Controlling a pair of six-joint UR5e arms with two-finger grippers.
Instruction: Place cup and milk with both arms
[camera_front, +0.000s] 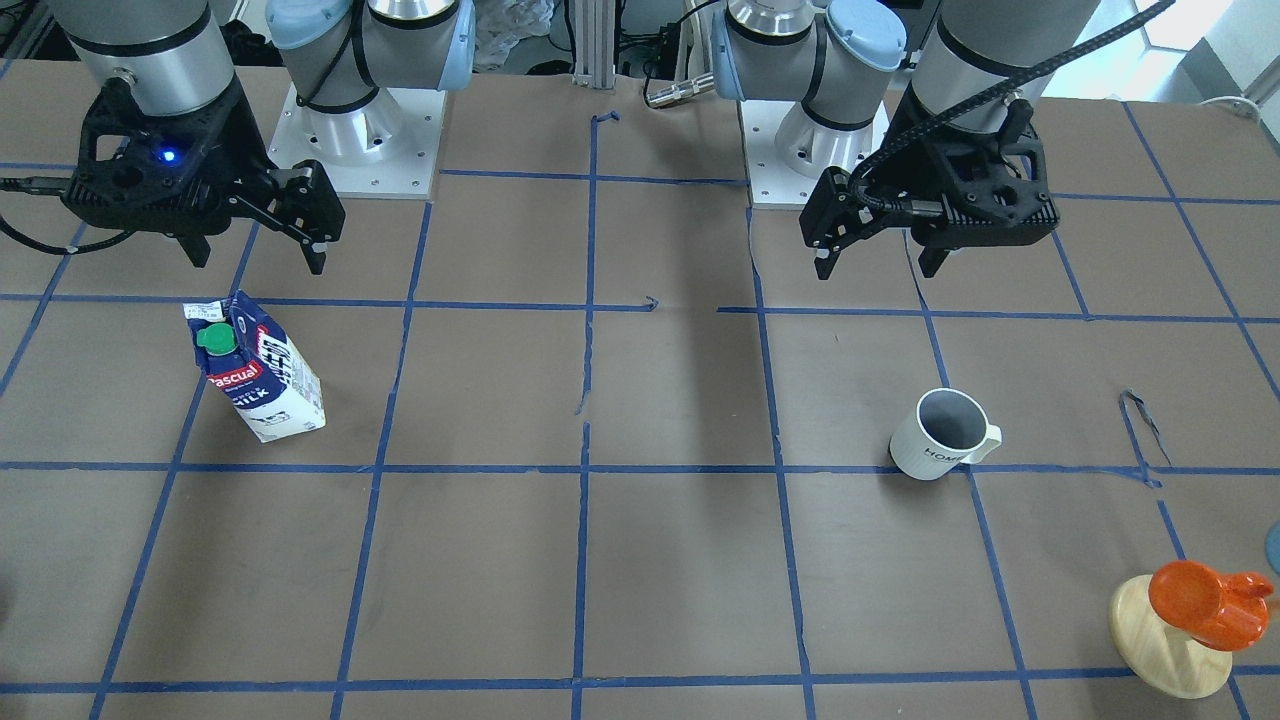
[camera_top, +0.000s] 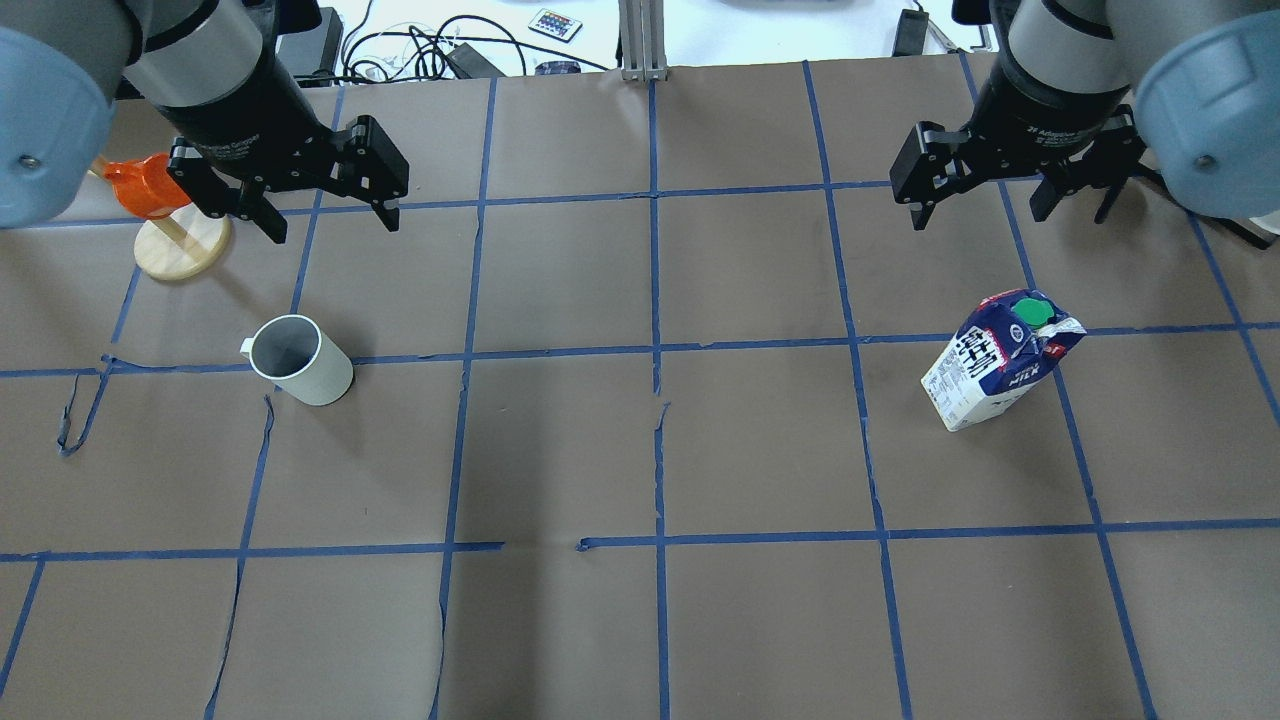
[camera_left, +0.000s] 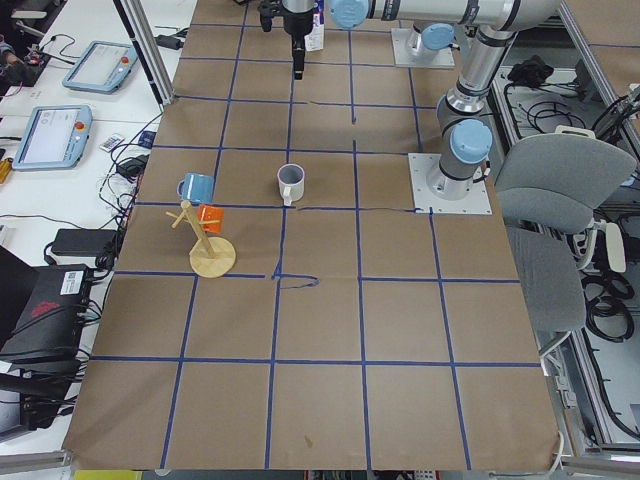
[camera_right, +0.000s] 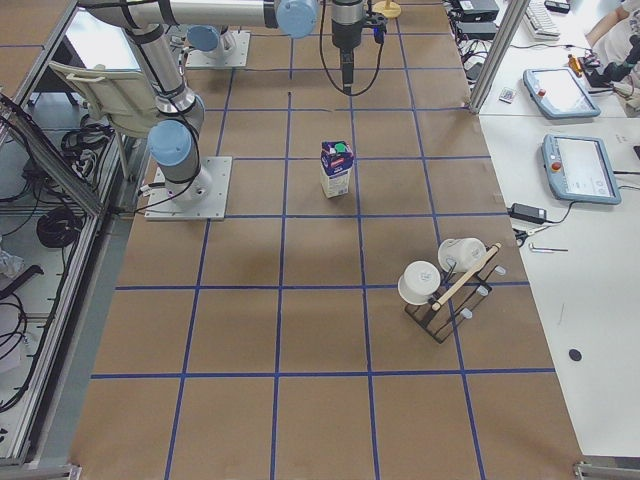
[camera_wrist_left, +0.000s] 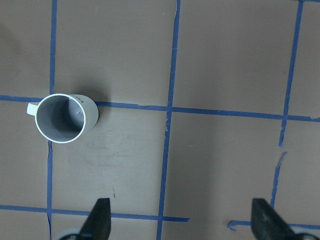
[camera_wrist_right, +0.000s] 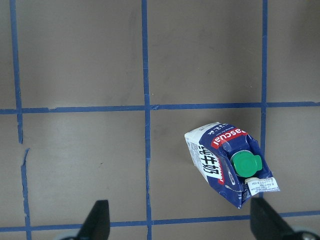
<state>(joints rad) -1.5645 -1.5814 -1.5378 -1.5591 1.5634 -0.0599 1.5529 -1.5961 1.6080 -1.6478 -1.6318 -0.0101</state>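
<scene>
The white cup (camera_front: 940, 435) with a grey inside stands upright on the brown paper; it also shows in the overhead view (camera_top: 300, 360) and the left wrist view (camera_wrist_left: 62, 117). My left gripper (camera_front: 878, 265) hangs open and empty above the table, apart from the cup, which lies off to one side of its fingers (camera_wrist_left: 100, 222). The blue and white milk carton (camera_front: 260, 370) with a green cap stands upright, also in the overhead view (camera_top: 1000, 360) and the right wrist view (camera_wrist_right: 227, 162). My right gripper (camera_front: 257, 258) is open and empty above the table, apart from the carton.
An orange cup on a wooden stand (camera_front: 1195, 610) sits near the table's far edge on my left, near the left gripper in the overhead view (camera_top: 150, 185). A rack with white cups (camera_right: 445, 285) stands on my right. Blue tape marks a grid on the paper.
</scene>
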